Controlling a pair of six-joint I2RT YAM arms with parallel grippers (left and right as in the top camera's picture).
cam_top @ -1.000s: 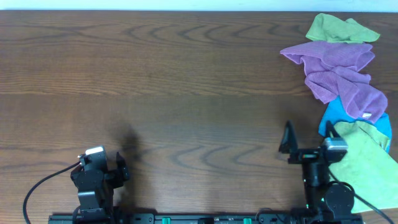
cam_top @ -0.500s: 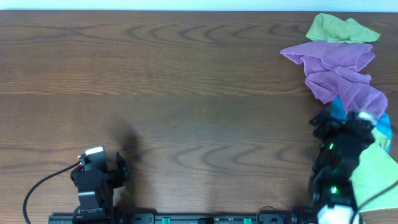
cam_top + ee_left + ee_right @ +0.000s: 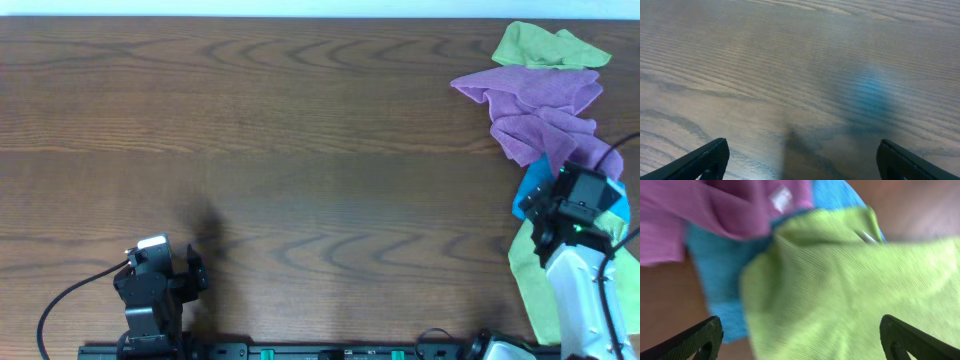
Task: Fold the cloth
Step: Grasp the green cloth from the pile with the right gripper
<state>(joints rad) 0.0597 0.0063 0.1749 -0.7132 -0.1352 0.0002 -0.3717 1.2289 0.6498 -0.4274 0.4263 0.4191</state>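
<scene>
Black right gripper [image 3: 800,332] is hovering with jaws spread wide, gripping nothing, over the green cloth [image 3: 840,280] at the right edge of the table [image 3: 300,150]. Green cloth is overlapping the blue cloth, so I'm advising pinching one free green corner only. Left gripper [image 3: 802,155] is idling, also wide.

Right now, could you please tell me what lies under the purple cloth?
A blue cloth pokes out from beneath the lower end of the purple cloth. How far the blue one runs underneath cannot be seen, because the purple fabric covers it.
</scene>
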